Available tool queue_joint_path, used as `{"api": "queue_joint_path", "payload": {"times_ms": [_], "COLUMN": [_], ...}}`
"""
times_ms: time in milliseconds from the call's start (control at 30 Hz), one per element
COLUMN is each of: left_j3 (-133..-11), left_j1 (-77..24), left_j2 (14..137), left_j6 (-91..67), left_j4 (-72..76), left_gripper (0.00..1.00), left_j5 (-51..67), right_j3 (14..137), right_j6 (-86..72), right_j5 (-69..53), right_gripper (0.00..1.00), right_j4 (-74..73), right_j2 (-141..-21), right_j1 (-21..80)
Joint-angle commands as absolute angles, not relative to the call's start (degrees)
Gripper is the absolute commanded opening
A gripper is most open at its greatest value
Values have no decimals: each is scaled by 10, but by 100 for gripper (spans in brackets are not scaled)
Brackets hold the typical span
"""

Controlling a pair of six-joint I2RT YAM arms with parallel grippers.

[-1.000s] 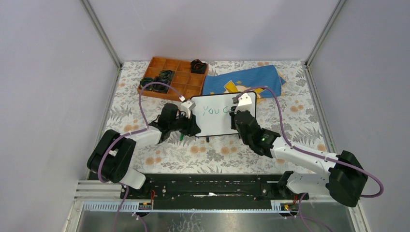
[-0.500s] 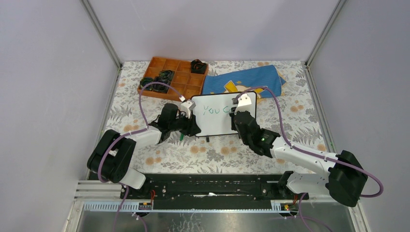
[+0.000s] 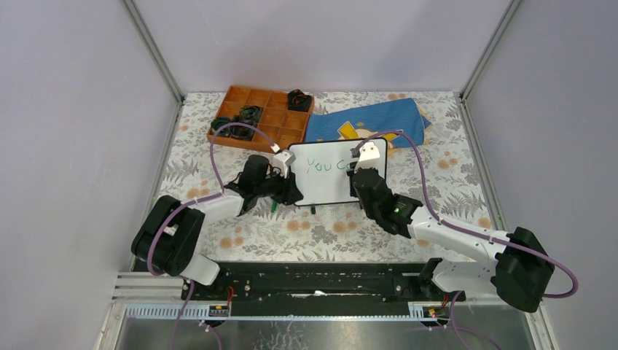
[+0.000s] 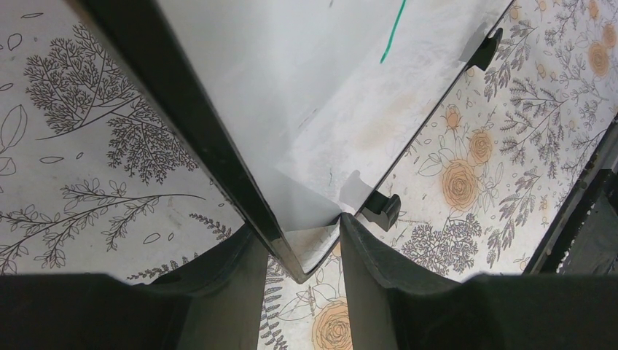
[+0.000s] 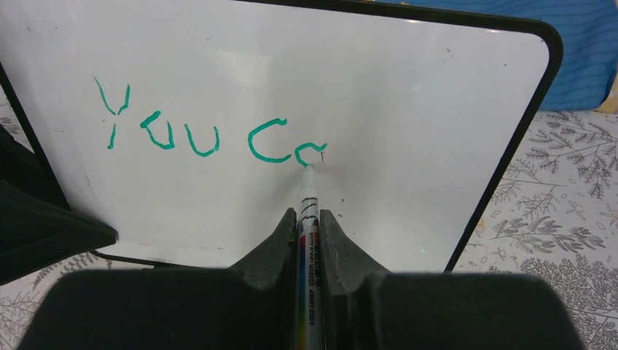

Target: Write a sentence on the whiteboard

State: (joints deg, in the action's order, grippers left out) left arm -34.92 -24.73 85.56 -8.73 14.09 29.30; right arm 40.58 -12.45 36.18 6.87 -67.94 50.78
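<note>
The whiteboard stands tilted on the flowered table; it fills the right wrist view and shows edge-on in the left wrist view. Green writing on it reads "You C" plus the start of one more letter. My left gripper is part open around the board's lower left corner. My right gripper is shut on a white marker, whose tip touches the board at the end of the last green stroke.
A blue cloth with yellow print lies behind the board. An orange compartment tray with dark items sits at the back left. The enclosure walls stand on both sides.
The marker tip has moved slightly on the board, adding to the green stroke after the "C". The left gripper and board have stayed still.
</note>
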Motion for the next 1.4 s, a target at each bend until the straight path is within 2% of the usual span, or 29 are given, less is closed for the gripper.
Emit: {"api": "queue_joint_path", "payload": {"times_ms": [0, 700, 1367], "left_j3": [-365, -366, -365], "left_j1": [-252, -258, -260], "left_j2": [855, 857, 856], "left_j6": [-72, -69, -69], "left_j4": [142, 138, 136], "left_gripper": [46, 46, 46], "left_j5": [279, 275, 272], "right_j3": [424, 443, 412], "right_j6": [-120, -105, -123], "right_j5": [389, 392, 378], "right_gripper": [0, 0, 0], "right_j4": [74, 87, 69], "right_j2": [-665, -669, -656], "right_j1": [498, 494, 494]}}
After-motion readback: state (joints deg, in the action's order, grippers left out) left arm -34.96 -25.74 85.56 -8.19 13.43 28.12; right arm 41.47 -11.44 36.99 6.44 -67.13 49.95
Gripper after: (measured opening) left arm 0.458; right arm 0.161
